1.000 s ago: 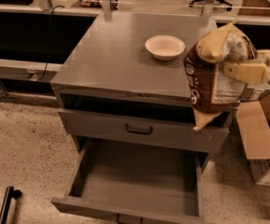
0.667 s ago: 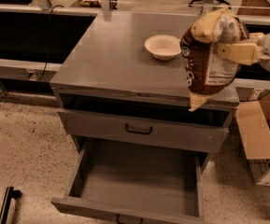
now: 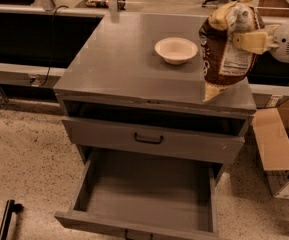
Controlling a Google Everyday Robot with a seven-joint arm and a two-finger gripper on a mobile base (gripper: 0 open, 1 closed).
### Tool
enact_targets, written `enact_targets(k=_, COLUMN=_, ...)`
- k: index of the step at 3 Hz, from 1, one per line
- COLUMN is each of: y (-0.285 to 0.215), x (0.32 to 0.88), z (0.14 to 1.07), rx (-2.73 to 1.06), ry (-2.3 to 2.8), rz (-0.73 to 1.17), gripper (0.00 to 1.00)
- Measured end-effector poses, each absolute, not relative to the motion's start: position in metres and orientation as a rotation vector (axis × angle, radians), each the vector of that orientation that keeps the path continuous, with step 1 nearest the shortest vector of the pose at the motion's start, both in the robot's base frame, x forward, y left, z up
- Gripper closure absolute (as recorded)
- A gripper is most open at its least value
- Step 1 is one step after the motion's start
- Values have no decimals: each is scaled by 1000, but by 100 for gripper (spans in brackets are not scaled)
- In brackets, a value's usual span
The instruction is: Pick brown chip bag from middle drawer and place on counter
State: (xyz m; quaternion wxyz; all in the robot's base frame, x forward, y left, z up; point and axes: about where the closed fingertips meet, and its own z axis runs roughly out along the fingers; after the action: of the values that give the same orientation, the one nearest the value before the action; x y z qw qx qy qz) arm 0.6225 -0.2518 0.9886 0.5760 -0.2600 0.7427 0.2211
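**Fingers start to open around the bag over the tabletop's right side**

Fingers of the gripper are starting to open around the brown chip bag. One pale finger lies across its upper right face. The other is hidden behind the foil, so the gap between them is partly hidden by the crumpled bag. The gripper sits at the right of the view, above the right edge of the tabletop. The bag hangs upright from it, with the tan lower end pointing down near the front right corner. Whether that corner touches the metal cannot be told.

The middle drawer stands pulled out and holds nothing. It sits below the black-handled drawer front, so the step in hand appears to be the placing.

To place the bag well, it should probably come further in from the edge before it goes down. As it hangs now it could tip off toward the cardboard box on the floor. It should also stay clear of the white bowl just to its left. The bag should be lowered until its bottom end rests on the metal, and only then should the fingers part fully, because foil this light may slump or slide.
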Motion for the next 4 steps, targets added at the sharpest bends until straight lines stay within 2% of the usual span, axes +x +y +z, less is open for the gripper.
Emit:
enact_targets(k=1, y=-250, x=644, z=975, rx=-579, ry=1766, rz=508, gripper=58)
enact_targets(k=3, y=-244, x=644, z=975, rx=-588, ry=1764, rz=516, gripper=13)
enact_targets(k=4, y=-242, x=645, z=974, rx=-591, ry=1764, rz=519, gripper=0)
